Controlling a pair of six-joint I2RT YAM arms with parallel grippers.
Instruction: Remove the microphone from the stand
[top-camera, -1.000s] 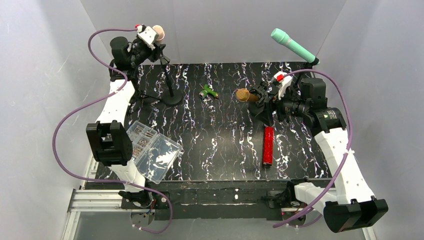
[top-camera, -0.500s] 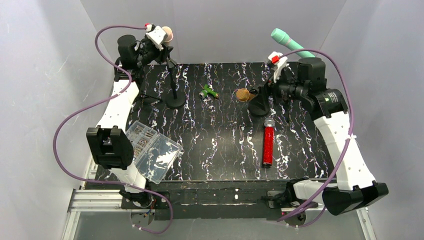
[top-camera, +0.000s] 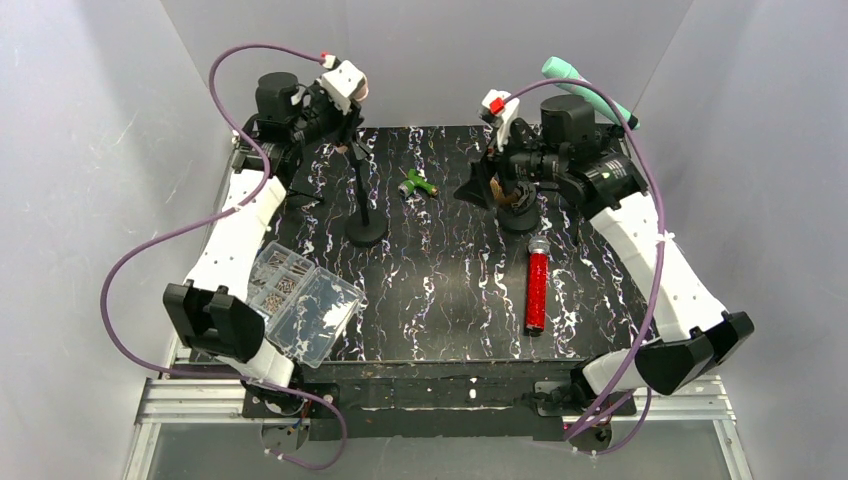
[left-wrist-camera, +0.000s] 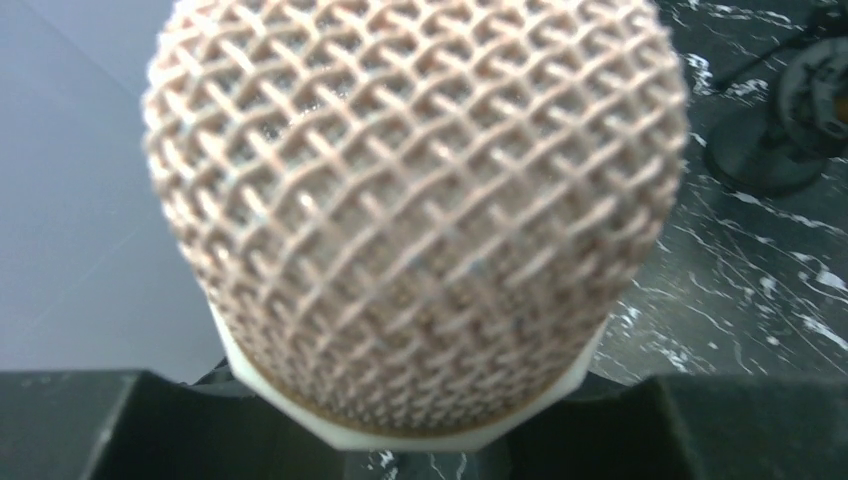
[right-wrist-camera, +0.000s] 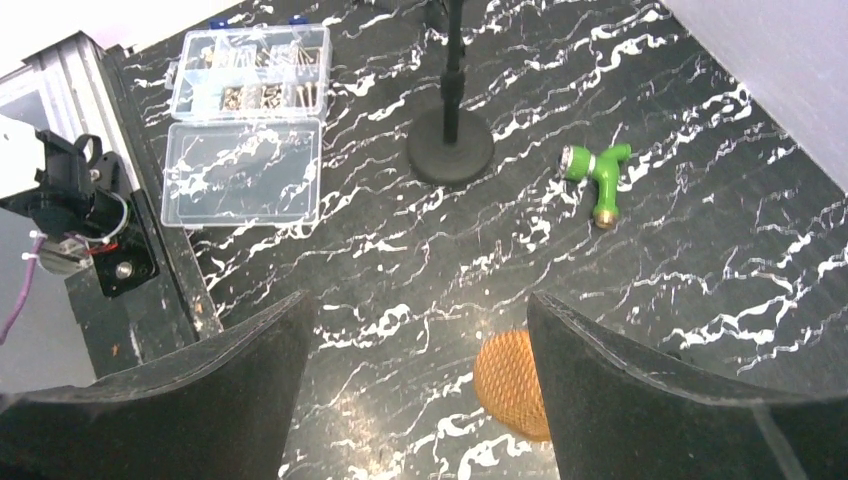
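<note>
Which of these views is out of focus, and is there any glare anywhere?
Left wrist view: the pink microphone head fills the frame, slightly soft, the table behind it blurred. Right wrist view: table sharp, its own fingers dark and soft-edged. Top external view: even light, sharp, no strong glare.

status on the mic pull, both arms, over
Left gripper shut on pink microphone at top of its stand, not yet off. Right gripper open, above orange microphone. Nothing seen blocking the lift.
</note>
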